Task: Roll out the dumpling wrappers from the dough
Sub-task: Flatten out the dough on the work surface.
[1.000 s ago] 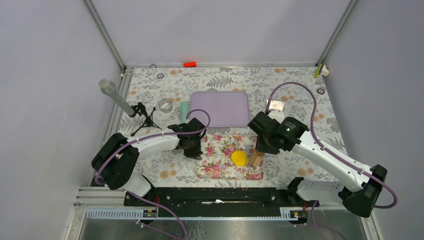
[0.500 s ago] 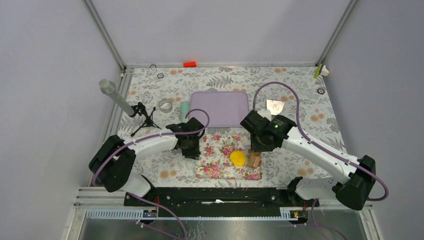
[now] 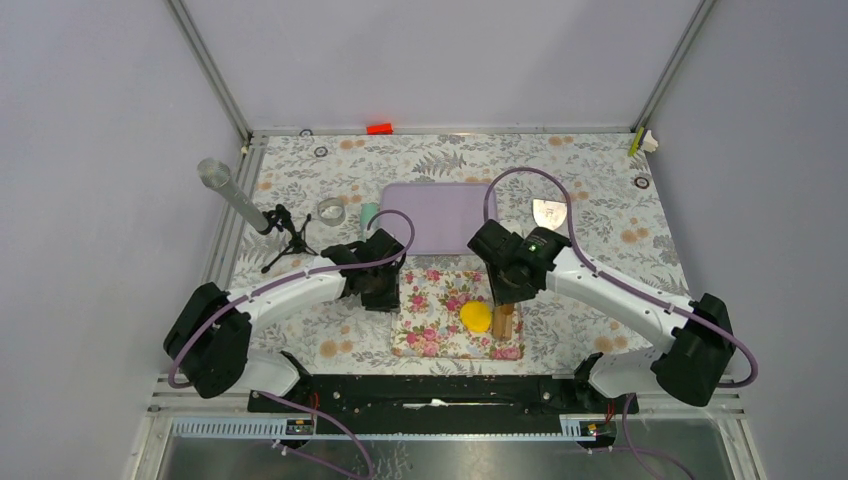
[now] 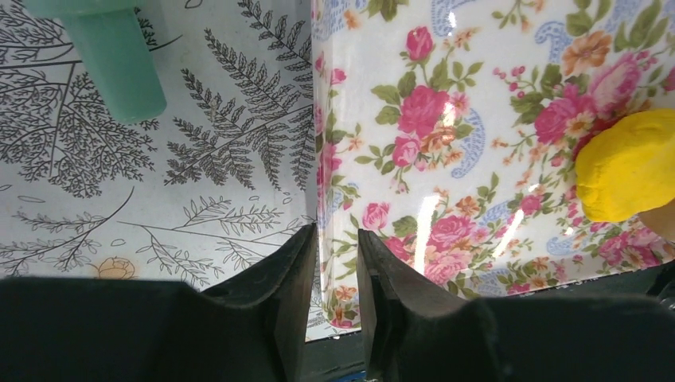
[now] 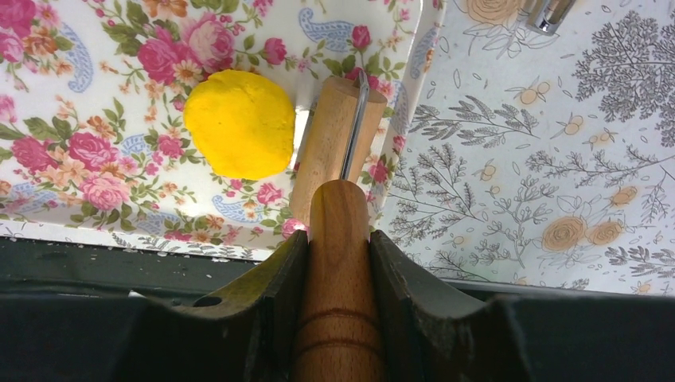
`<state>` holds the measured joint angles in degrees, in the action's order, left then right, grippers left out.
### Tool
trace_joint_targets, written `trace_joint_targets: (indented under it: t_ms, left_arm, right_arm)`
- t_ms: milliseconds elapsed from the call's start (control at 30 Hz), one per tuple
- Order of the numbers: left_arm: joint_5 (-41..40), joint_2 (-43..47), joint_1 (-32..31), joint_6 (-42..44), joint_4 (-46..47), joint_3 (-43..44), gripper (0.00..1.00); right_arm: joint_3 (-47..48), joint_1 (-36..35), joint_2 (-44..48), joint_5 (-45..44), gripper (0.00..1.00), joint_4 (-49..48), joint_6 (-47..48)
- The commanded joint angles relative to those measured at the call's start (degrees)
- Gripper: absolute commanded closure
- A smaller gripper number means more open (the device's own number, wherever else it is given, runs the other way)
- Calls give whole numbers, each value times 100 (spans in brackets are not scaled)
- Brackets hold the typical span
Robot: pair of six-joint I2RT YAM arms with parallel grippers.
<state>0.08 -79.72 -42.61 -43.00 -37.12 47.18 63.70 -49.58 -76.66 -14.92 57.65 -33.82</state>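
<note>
Right gripper [image 5: 338,239] is clamped snug on the handle of the wooden roller [image 5: 328,147]. The drum end points away from me and is down on the floral mat [image 5: 119,48]. I'd guess it's held by the handle like that so the drum is free to turn. The dough [image 5: 239,123] is one thick yellow lump just left of the drum, right up against it, though I can't tell if they actually touch. No finished wrappers in sight, so I'd call this the very start of the flattening.

Left gripper [image 4: 334,247] has its jaws only a narrow gap apart with nothing in them. It sits over the mat's left edge, which runs right under that gap. Looks placed to pin the mat so it doesn't skate when the roller pushes, but I can't tell if it's pressing down.

Room-wise, the drum is almost at the mat's right edge, so there's nothing to gain that way. Left of the dough is plenty of open floral surface. The near edge is close, with the black rail [image 3: 420,392] beyond it. The teal tube [image 4: 119,64] and purple tray [image 3: 440,215] are well out of the way.
</note>
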Motion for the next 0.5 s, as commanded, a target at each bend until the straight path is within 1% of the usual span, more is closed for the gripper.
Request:
trace_joint_targets:
  t_ms: [0, 233, 467]
  left_arm:
    - [-207, 274, 27, 65, -125, 278, 69]
    - [-271, 266, 27, 48, -139, 185, 70]
    - [-265, 234, 33, 38, -87, 107, 70]
  right_arm:
    - [298, -38, -204, 144, 100, -373, 196]
    - [606, -43, -424, 226, 100, -579, 271]
    - [686, -43, -494, 324, 100, -728, 297]
